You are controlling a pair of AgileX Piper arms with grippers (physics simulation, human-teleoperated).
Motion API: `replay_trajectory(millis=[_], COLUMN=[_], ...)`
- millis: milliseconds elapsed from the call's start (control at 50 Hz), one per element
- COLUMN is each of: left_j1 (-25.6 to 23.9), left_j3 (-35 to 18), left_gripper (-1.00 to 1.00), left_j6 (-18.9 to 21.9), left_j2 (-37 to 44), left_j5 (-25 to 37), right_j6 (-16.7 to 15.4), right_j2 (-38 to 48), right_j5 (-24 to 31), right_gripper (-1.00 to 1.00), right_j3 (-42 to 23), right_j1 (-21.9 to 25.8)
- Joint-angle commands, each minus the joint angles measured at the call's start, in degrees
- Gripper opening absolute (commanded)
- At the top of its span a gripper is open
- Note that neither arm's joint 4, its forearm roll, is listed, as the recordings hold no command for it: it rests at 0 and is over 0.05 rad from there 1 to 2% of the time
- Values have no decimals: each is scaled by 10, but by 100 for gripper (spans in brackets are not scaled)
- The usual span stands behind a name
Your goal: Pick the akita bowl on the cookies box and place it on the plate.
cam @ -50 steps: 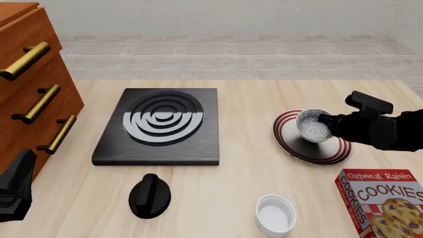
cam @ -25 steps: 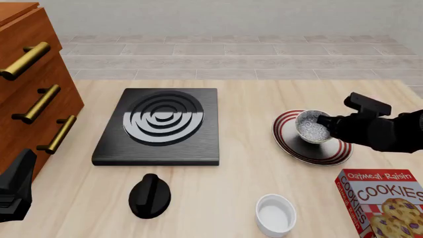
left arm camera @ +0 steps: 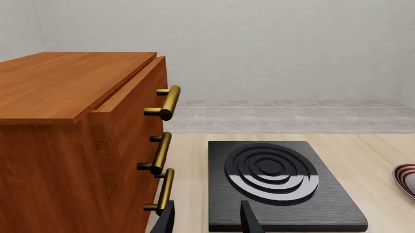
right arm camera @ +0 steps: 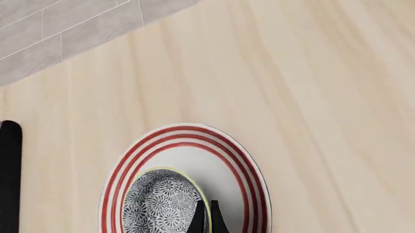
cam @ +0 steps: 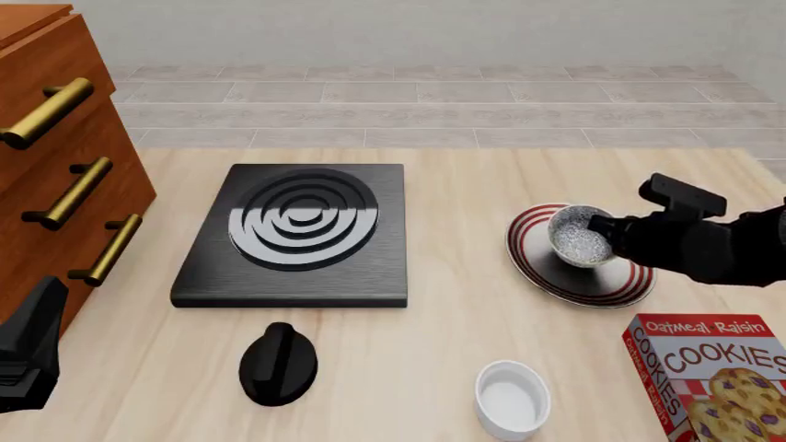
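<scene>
One second of lowering has brought the speckled black-and-white akita bowl down over the red-ringed white plate, well clear of the red cookies box. My right gripper still pinches its rim; I judge only release remains. My left gripper rests spread.

the right arm reaches in from the right side, wrist turned inward, its gripper pinched tight on the rim of the akita bowl, fingers nearly together. the left gripper sits low at the near left, fingers parted, holding nothing.
</scene>
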Motion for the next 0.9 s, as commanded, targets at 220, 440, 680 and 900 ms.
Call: replay_trajectory(millis=[220, 440, 680, 900], left_j1=[0, 0, 0, 0], left_j3=[0, 0, 0, 0], left_gripper=[100, 100, 100, 100], left_j6=[0, 0, 0, 0], left_j2=[0, 0, 0, 0], left_j5=[0, 0, 0, 0], right_j6=[20, 27, 32, 38], right_j2=[8, 5, -3, -15], right_j5=[-18, -20, -20, -15], right_gripper=[-100, -100, 100, 100], right_j3=[8, 10, 13, 14], right_j1=[2, 4, 2, 3])
